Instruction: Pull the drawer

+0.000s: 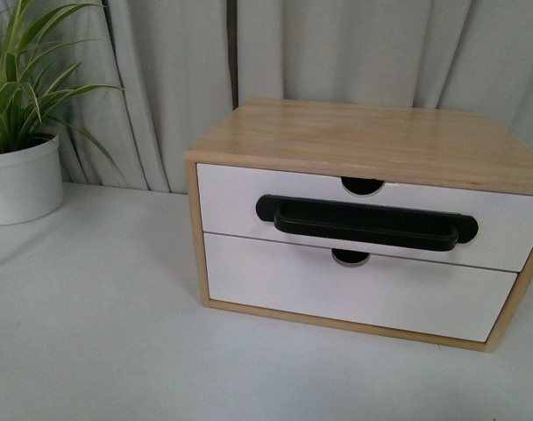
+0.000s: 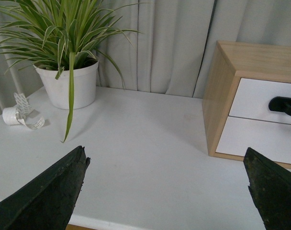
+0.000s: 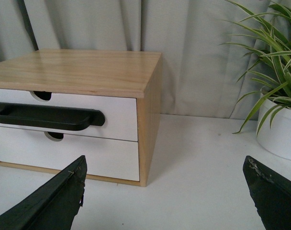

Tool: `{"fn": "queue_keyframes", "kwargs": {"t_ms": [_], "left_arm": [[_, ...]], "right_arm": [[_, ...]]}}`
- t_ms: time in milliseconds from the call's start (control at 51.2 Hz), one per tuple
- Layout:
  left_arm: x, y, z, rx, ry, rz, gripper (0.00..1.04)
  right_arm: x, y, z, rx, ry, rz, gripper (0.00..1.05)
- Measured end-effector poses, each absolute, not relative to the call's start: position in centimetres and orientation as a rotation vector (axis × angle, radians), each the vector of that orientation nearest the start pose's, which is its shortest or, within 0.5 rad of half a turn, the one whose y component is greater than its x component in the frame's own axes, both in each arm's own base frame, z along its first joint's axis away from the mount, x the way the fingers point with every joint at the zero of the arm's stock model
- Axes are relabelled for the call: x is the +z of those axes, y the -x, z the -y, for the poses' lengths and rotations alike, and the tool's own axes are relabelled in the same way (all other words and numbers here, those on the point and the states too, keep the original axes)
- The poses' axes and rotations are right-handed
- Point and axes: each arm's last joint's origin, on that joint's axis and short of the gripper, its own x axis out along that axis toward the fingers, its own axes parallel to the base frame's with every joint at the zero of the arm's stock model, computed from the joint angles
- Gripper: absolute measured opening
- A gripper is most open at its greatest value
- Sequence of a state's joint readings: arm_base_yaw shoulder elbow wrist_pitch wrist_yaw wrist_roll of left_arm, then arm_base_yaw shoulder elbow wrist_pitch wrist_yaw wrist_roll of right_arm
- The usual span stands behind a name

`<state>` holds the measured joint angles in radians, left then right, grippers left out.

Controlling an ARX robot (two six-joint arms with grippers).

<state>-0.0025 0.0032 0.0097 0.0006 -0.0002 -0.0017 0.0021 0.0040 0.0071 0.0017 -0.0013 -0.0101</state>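
Observation:
A small wooden cabinet [image 1: 380,140] stands on the white table. Its upper drawer [image 1: 231,197] is white-fronted, with a long black bar handle [image 1: 365,223] and a semicircular notch [image 1: 362,185] in its top edge; it sits flush in the cabinet. The same drawer [image 3: 119,112] and handle [image 3: 47,116] show in the right wrist view, and a handle end [image 2: 284,105] shows in the left wrist view. Neither arm appears in the front view. My left gripper [image 2: 167,165] is open over bare table, off the cabinet's side. My right gripper [image 3: 164,172] is open near the cabinet's other front corner.
A plain white lower drawer [image 1: 354,294] without a handle sits below. A potted spider plant [image 1: 21,167] stands left of the cabinet, a second potted plant [image 3: 279,129] to its right. A curl of white tape [image 2: 21,115] lies by the left pot. Grey curtains hang behind.

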Motion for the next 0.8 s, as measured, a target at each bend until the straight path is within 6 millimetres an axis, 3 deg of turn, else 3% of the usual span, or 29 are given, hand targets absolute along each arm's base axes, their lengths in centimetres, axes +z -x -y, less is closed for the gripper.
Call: {"fn": "queue_keyframes", "kwargs": {"t_ms": [800], "left_arm": [[16.66, -9.73, 0.02, -0.002, 0.002, 0.007, 0.99]], "right_arm": [[16.58, -9.75, -0.02, 0.003, 0.010, 0.005, 0.96]]}}
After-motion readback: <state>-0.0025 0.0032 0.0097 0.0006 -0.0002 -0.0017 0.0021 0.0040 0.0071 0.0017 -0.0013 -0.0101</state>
